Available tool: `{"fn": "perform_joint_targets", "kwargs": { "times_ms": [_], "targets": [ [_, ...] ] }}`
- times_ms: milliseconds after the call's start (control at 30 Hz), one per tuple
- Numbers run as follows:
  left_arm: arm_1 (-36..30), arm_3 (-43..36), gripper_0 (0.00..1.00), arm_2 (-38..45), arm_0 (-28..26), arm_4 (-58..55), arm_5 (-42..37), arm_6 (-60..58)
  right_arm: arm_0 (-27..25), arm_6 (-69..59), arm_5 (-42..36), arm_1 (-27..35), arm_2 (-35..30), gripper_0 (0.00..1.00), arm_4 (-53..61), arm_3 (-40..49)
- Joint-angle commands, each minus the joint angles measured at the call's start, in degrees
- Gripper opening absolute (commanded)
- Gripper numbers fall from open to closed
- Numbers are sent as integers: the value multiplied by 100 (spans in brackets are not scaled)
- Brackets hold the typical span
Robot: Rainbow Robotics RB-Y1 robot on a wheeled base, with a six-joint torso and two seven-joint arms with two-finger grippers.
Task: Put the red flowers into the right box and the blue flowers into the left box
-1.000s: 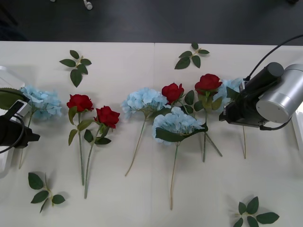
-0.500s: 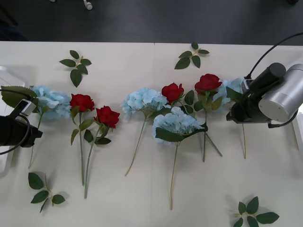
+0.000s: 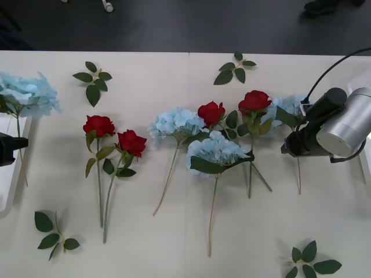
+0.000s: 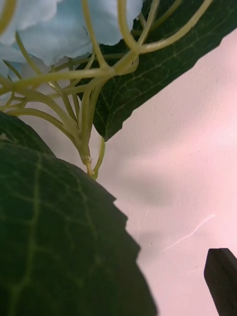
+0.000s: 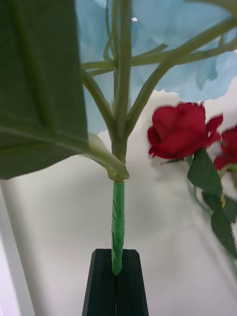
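Blue flower [image 3: 26, 95], stem pinched in the left gripper [image 5: 117, 276], hung beside the left box [image 3: 8, 191]; the right gripper [image 3: 288, 145] was open.

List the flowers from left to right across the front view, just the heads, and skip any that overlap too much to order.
Held blue flower → red rose → red rose → blue flower → red rose → red rose → blue flower by the right gripper.

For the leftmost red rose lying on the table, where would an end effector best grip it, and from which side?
Grip the leftmost red rose on the bare green stem below its leaves, coming straight down from above. The stem lies flat and thin on the table, with open space on its left but another rose's stem close on its right; the bloom is bulky.
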State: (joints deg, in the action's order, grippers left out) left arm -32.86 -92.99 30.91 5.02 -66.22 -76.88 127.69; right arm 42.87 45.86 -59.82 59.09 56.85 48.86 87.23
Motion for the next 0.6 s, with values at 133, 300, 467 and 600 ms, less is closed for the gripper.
{"fn": "perform_joint_targets", "kwargs": {
  "times_ms": [133,300,467,600],
  "targets": [
    [-115,-1363,0,442,-757,171,499,-2477,81,573,85,-73,-104,100,-140,-172],
    [-353,-1538,0,556,-801,865,490,-3620,90,661,243,-267,-104,100,-157,-523],
    [-1056,-1143,0,293,-721,1234,481,-4815,81,731,339,-372,-95,100,-175,-664],
    [-1495,-238,0,222,-264,1243,235,-5123,81,801,357,-381,-104,97,-140,-664]
  ]
}}
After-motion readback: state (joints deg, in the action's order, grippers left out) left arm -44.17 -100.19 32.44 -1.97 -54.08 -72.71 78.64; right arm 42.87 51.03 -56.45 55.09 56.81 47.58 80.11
